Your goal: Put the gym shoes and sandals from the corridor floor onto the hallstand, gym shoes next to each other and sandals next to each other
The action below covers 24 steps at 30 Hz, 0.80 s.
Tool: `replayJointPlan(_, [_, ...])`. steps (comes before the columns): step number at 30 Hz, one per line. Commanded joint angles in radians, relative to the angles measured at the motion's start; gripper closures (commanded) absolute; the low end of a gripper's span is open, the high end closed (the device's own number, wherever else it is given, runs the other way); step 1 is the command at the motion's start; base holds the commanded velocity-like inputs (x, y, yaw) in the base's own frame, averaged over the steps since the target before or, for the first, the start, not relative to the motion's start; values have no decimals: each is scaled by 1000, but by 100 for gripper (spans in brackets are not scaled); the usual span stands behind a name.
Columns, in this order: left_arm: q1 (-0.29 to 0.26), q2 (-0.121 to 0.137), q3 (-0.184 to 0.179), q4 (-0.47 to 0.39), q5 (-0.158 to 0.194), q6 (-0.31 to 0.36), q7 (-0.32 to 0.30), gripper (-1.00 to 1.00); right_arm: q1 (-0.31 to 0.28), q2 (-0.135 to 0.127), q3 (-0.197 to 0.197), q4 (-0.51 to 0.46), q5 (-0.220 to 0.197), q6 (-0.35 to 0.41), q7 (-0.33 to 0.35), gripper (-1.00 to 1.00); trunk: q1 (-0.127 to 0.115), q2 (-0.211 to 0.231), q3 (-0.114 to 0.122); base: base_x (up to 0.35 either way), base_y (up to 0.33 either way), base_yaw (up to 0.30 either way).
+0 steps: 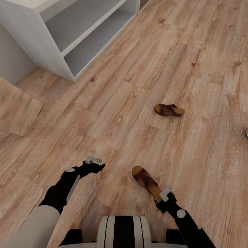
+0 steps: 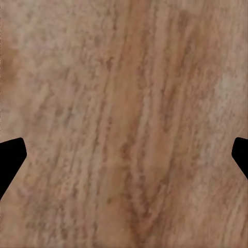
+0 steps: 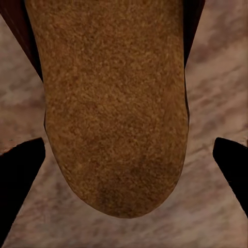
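Two brown sandals lie on the corridor floor (image 1: 193, 69). One sandal (image 1: 169, 110) is further out to the right; the other sandal (image 1: 146, 182) lies close in front of me. My right gripper (image 1: 165, 194) hovers open just above the near sandal's end, and its tan insole (image 3: 113, 103) sits between the wide-apart fingers (image 3: 20, 175). My left gripper (image 1: 93, 160) is open over bare planks (image 2: 124, 77), well left of that sandal. The hallstand (image 1: 51, 51) stands at the far left, its low shelves bare. The gym shoes are out of view.
A light wooden panel (image 1: 17, 110) lies against the left edge below the hallstand. A sliver of a pale object (image 1: 247, 132) shows at the right edge; I cannot tell what it is. Open floor stretches between the sandals and the hallstand.
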<state>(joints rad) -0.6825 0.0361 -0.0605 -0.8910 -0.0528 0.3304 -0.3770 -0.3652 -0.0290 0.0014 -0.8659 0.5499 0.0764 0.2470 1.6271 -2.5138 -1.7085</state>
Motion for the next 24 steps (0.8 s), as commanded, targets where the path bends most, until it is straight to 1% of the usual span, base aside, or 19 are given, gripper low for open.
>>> replayJointPlan(1, [0, 0, -1, -2, -5, 4, -3, -100, 0, 0, 0, -2, 7, 5, 5, 100, 0, 0, -1, 1, 0, 0])
replayJointPlan(24, [0, 1, -1, 0, -6, 4, -3, -100, 0, 0, 0, -1, 7, 5, 5, 100, 0, 0, -1, 0, 0, 0])
